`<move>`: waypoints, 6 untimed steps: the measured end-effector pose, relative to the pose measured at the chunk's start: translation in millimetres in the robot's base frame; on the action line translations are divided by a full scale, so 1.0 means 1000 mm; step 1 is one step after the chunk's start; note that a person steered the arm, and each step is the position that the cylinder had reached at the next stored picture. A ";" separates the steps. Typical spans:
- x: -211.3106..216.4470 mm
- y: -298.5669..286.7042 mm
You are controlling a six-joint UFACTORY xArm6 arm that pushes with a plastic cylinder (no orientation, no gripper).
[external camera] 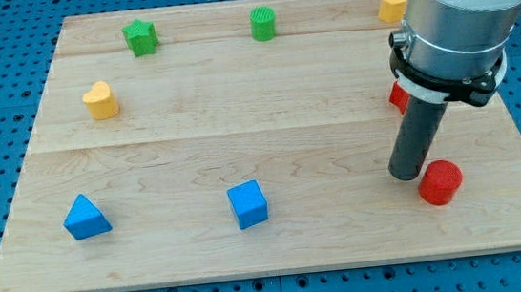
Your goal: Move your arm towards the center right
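My tip (pixel 405 174) rests on the wooden board (pixel 195 162) at the view's lower right, just left of a red cylinder (pixel 439 182), close to it or touching. The arm's grey body hides part of a second red block (pixel 397 96) above the tip, and part of a yellow block (pixel 393 5) at the top right.
A green star-like block (pixel 141 37) and a green cylinder (pixel 263 23) sit along the top. A yellow heart-like block (pixel 100 100) is at the left. A blue triangle (pixel 86 217) and a blue cube (pixel 248 205) sit along the bottom.
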State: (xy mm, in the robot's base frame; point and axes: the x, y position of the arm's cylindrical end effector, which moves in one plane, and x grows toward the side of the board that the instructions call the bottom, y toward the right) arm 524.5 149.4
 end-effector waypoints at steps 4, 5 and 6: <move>-0.006 -0.001; -0.022 0.000; -0.033 -0.001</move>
State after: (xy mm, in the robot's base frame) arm 491.2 148.6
